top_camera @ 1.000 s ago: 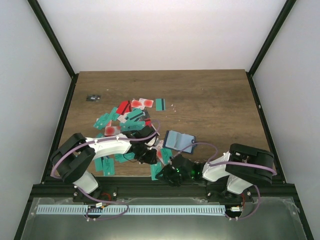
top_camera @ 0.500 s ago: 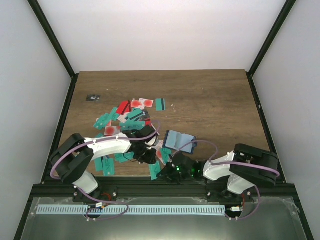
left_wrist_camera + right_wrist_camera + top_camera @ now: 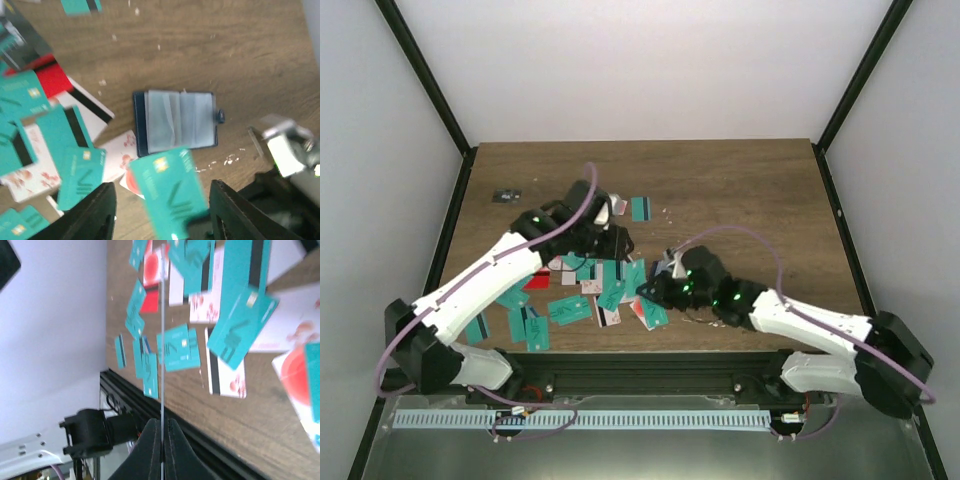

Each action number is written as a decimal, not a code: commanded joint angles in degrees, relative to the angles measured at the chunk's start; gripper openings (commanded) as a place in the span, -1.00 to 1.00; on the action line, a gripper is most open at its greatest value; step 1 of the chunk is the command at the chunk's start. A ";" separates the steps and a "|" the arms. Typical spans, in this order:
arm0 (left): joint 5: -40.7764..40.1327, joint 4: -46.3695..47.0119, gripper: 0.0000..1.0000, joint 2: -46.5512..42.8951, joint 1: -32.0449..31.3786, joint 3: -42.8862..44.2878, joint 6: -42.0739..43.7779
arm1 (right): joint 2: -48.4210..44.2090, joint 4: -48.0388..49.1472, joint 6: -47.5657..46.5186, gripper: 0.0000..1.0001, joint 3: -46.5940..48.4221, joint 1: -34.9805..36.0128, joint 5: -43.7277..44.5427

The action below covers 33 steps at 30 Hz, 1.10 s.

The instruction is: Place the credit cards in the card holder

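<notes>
**Step in hand:** transfer of 1 card to the holder.

The right gripper [image 3: 161,423] is clamped on 1 thin teal plastic credit card [image 3: 170,192]. Its wrist view shows the card edge-on, pinched between the 2 closed fingers. The left gripper [image 3: 162,200] hovers above the same card with its fingers apart. No contact with the card is visible, though blur prevents certainty.

The small dark navy folding card holder [image 3: 175,122] lies opened flat on the brown wooden tabletop [image 3: 750,190]. It sits near the tabletop's middle, somewhat toward the near edge, at the right margin of the card spread. Its clear plastic sleeves [image 3: 192,119] face up and appear empty. In the top view the right gripper covers most of the holder. The held card is in the air, just left of the holder; there is no contact between them.

The loose credit cards [image 3: 572,309], teal, red and white, lie scattered from the tabletop's middle toward its left and near edges.

**Next move, as judged:** pass the card from the right gripper to the left gripper. The holder is light and unrestrained, so the right gripper probably needs to press it down. The task appears to be at an early stage.
</notes>
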 commanded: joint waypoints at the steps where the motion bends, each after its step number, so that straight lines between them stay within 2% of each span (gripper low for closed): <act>1: -1.17 -5.79 0.15 -2.51 3.28 5.10 1.28 | -4.32 -11.51 -8.57 -0.99 4.82 -10.25 -5.12; 3: -0.17 -5.31 0.27 -3.36 4.27 6.25 1.76 | -5.43 -13.60 -10.98 -0.99 6.89 -14.72 -7.97; 7: 5.78 -1.54 0.37 -5.10 4.89 6.39 1.24 | -6.25 -14.52 -14.42 -0.99 10.00 -22.33 -16.07; 12: 13.01 9.38 0.39 -10.21 4.89 -0.12 -5.52 | -7.44 -11.60 -15.14 -0.99 10.73 -27.07 -24.09; 21: 15.69 24.02 0.34 -18.90 4.26 -12.69 -15.87 | -9.73 -0.85 -11.72 -0.99 6.72 -28.53 -32.16; 33: 17.93 37.13 0.26 -21.24 1.60 -19.78 -21.39 | -9.14 10.48 -9.02 -0.99 5.04 -28.52 -37.94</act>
